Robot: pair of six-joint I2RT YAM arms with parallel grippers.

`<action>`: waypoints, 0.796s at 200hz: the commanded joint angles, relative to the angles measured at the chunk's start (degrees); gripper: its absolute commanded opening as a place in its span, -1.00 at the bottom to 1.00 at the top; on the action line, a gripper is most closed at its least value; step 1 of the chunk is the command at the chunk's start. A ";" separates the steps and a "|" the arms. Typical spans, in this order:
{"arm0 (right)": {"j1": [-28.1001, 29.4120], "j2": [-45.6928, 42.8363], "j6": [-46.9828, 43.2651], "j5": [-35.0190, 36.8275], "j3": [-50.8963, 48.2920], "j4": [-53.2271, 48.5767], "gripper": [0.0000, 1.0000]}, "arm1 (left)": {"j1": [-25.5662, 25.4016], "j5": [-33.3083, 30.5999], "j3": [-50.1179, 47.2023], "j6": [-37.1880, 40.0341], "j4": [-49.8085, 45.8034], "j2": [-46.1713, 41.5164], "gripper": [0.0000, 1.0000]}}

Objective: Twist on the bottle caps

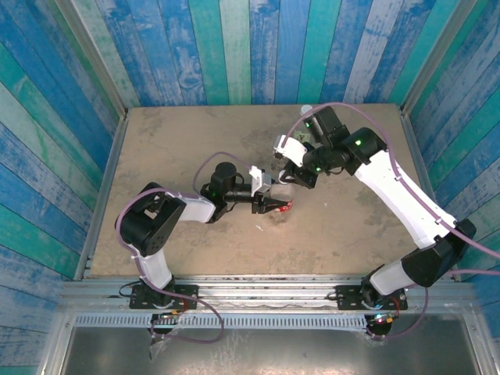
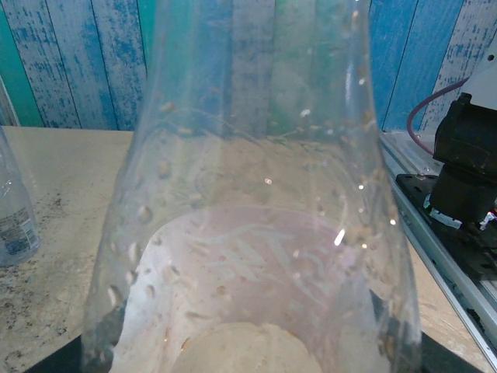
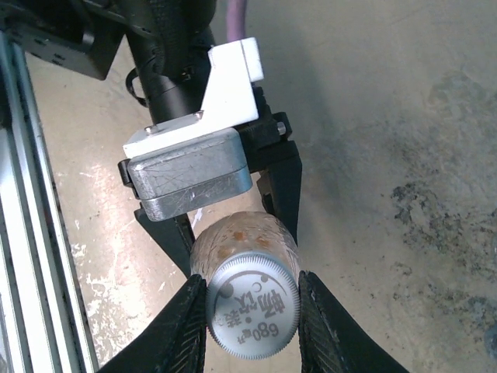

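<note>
A clear bottle (image 2: 256, 194) with a red label (image 1: 286, 207) stands upright near the table's middle. My left gripper (image 1: 278, 206) is shut on its body, one black finger (image 3: 284, 186) on each side. A pale grey ribbed bottle cap (image 3: 252, 311) with printed characters sits on the bottle's neck. My right gripper (image 3: 252, 291) comes down from above, and its fingers (image 3: 192, 315) press the cap's rim from both sides. Water droplets cling to the inside of the bottle wall.
A second clear bottle (image 2: 15, 221) stands off to the side, partly hidden behind the right arm at the table's far edge (image 1: 306, 112). The right arm's black base (image 2: 466, 155) and the metal rail (image 3: 31, 233) lie along the near edge. Blue plank walls enclose the table.
</note>
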 commanded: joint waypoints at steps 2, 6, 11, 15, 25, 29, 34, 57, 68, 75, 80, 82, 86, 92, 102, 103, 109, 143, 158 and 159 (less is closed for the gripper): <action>0.40 2.42 -4.46 -5.99 2.04 -6.99 -0.39 | -0.17 -1.06 -1.70 -1.52 -10.17 2.98 0.14; 0.39 2.64 -4.42 -5.93 2.32 -7.15 -0.39 | -0.18 -1.06 -1.75 -1.53 -10.17 2.97 0.14; 0.37 2.87 -4.19 -5.73 2.67 -7.32 -0.39 | -0.18 -1.06 -1.72 -1.57 -10.17 2.96 0.14; 0.37 3.00 -3.99 -5.59 2.86 -7.33 -0.39 | -0.13 -1.06 -1.74 -1.50 -10.17 2.92 0.14; 0.36 3.12 -3.35 -5.36 3.26 -7.25 -0.34 | -0.17 -1.06 -1.75 -1.53 -10.18 2.86 0.14; 0.37 3.10 -3.16 -5.28 3.35 -7.25 -0.29 | -0.18 -1.06 -1.75 -1.49 -10.17 2.90 0.14; 0.32 3.02 -2.90 -5.26 3.44 -7.16 -0.21 | -0.15 -1.02 -1.77 -1.56 -10.22 2.85 0.14; 0.39 2.34 -0.93 -4.57 3.78 -6.24 0.06 | -0.17 -1.06 -1.75 -1.61 -10.07 2.83 0.14; 0.32 1.82 0.52 -3.86 3.89 -5.05 0.14 | -0.18 -1.06 -1.73 -1.61 -9.89 2.97 0.14; 0.34 1.34 1.88 -2.82 3.76 -3.95 0.19 | -0.17 -1.06 -1.73 -1.74 -9.82 2.99 0.14; 0.35 0.87 3.10 -2.02 3.52 -2.91 0.24 | -0.17 -1.06 -1.77 -1.67 -9.82 3.15 0.14; 0.36 0.72 3.66 -1.73 3.42 -2.56 0.26 | -0.18 -1.04 -1.76 -1.71 -9.82 3.14 0.14; 0.34 0.37 4.52 -1.25 3.24 -1.88 0.30 | -0.18 -1.00 -1.75 -1.68 -9.82 3.16 0.14; 0.38 -0.14 5.62 -1.04 2.87 -0.99 0.35 | -0.18 -0.98 -1.75 -1.73 -9.82 3.12 0.14; 0.63 -1.29 8.25 -0.13 2.00 0.92 0.42 | -0.17 -1.06 -1.75 -1.71 -9.82 2.99 0.14; 0.69 -1.42 8.51 -0.01 1.89 1.14 0.42 | -0.17 -1.06 -1.75 -1.69 -9.86 3.04 0.14; 0.97 -2.16 10.39 0.84 1.19 2.56 0.45 | -0.18 -1.15 -1.84 -1.60 -9.88 2.93 0.14; 2.08 -7.53 24.97 7.15 -3.67 9.89 0.48 | -0.17 -1.14 -1.75 -1.60 -10.00 3.00 0.14; 2.15 -9.94 30.58 8.76 -6.06 12.03 0.39 | -0.12 -1.06 -1.69 -1.67 -9.85 3.12 0.14; 2.15 -10.05 30.75 8.78 -6.23 12.15 0.39 | -0.15 -1.06 -1.72 -1.67 -9.84 3.10 0.13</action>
